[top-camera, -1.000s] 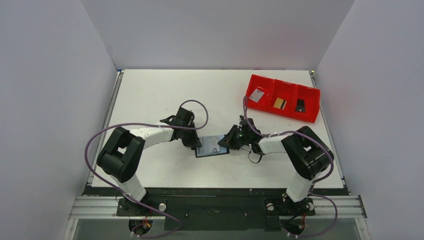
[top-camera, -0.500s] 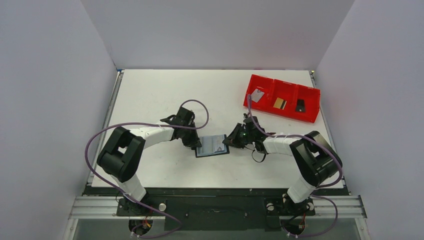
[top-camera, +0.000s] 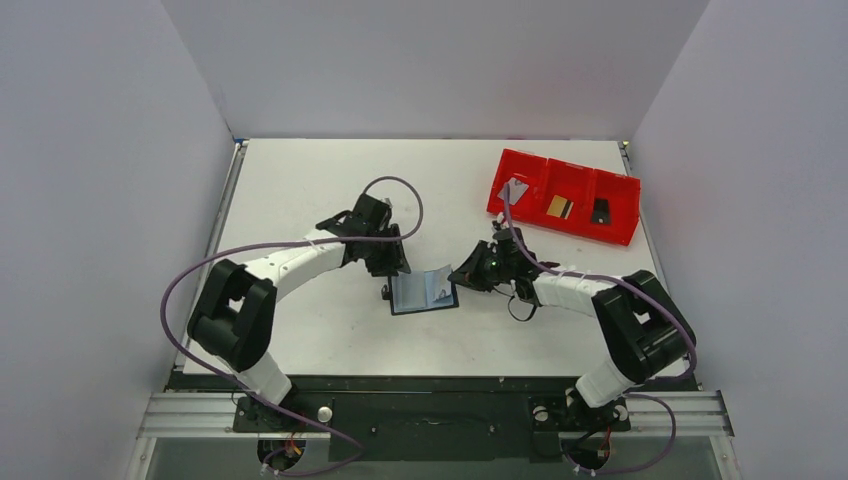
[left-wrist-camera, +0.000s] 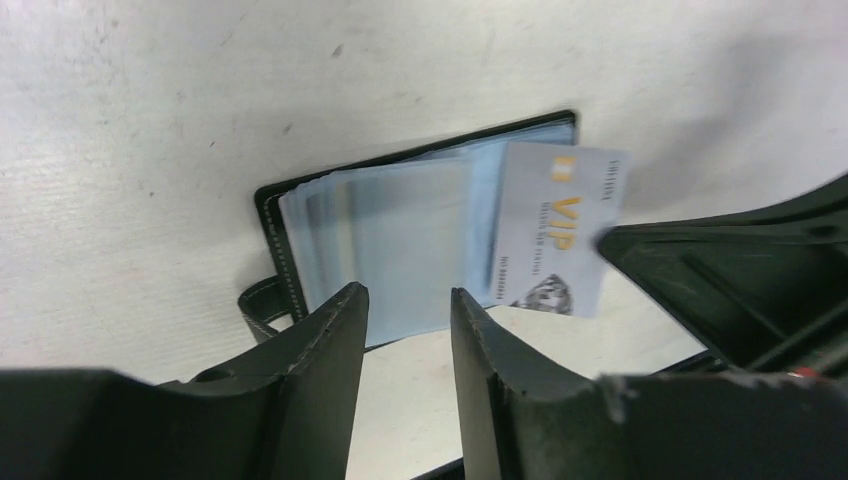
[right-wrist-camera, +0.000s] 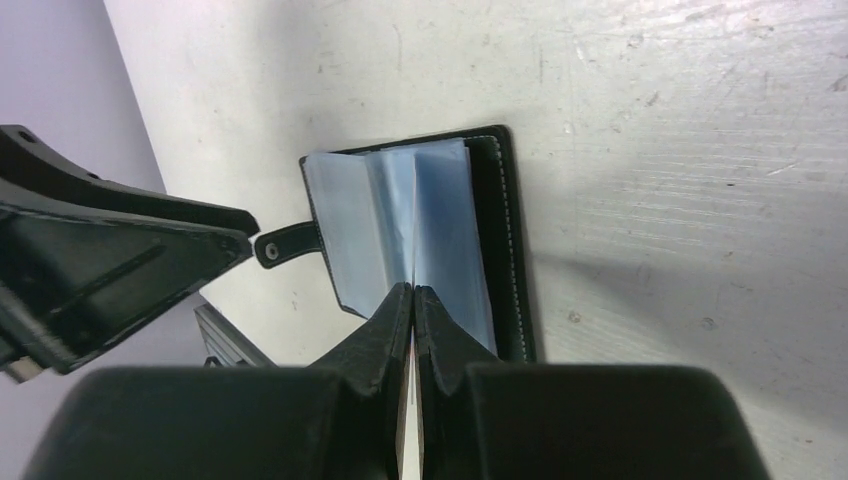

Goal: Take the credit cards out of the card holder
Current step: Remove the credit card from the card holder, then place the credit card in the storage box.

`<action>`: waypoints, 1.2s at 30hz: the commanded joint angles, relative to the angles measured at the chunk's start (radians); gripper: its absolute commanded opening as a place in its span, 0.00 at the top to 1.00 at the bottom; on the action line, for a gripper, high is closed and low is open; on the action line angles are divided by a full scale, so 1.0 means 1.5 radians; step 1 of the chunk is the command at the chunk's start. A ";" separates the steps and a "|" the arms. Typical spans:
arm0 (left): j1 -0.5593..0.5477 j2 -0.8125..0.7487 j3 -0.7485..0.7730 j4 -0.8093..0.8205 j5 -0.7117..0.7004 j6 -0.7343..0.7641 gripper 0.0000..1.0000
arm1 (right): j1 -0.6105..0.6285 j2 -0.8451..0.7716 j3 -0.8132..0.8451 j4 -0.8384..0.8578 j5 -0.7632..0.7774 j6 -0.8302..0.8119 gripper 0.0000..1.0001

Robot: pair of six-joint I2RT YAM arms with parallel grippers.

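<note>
The card holder (top-camera: 420, 297) lies open on the table between my arms, its bluish clear sleeves (left-wrist-camera: 390, 240) fanned upward and a small strap (right-wrist-camera: 285, 243) at its side. A pale credit card (left-wrist-camera: 560, 235) printed "VIP" sticks out of its right side, tilted up. My right gripper (right-wrist-camera: 413, 290) is shut on this card's edge, and in its own view the card shows only edge-on. My left gripper (left-wrist-camera: 408, 293) is open, empty and just off the holder's left edge. In the top view the left gripper (top-camera: 392, 268) and the right gripper (top-camera: 462, 277) flank the holder.
A red three-compartment tray (top-camera: 620, 238) stands at the back right. It holds a silver card (top-camera: 515, 190), a gold card (top-camera: 560, 207) and a black card (top-camera: 600, 211), one per compartment. White walls enclose the table on three sides.
My left gripper has opened, let go of the holder's left edge and drawn back from it. My right gripper has shifted slightly right, lifting the pale card.
</note>
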 commanded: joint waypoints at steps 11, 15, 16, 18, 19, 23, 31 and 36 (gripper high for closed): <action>0.034 -0.101 0.024 0.083 0.199 -0.019 0.51 | -0.041 -0.102 0.022 0.076 -0.102 0.079 1.00; 0.050 -0.108 -0.006 0.153 0.264 -0.064 0.50 | -0.045 -0.120 0.021 0.123 -0.134 0.121 1.00; 0.053 -0.108 -0.012 0.180 0.287 -0.072 0.50 | -0.046 -0.123 0.022 0.136 -0.143 0.133 1.00; 0.062 -0.107 -0.030 0.230 0.319 -0.103 0.50 | -0.046 -0.127 0.022 0.151 -0.151 0.147 1.00; 0.068 -0.108 -0.043 0.269 0.329 -0.128 0.50 | -0.046 -0.128 0.022 0.154 -0.153 0.149 1.00; 0.080 -0.108 -0.063 0.351 0.362 -0.171 0.50 | -0.047 -0.130 0.018 0.168 -0.161 0.163 1.00; 0.081 -0.091 -0.080 0.421 0.392 -0.217 0.51 | -0.046 -0.122 0.010 0.215 -0.175 0.195 1.00; 0.080 -0.083 -0.083 0.440 0.399 -0.230 0.59 | -0.045 -0.118 0.012 0.217 -0.181 0.196 1.00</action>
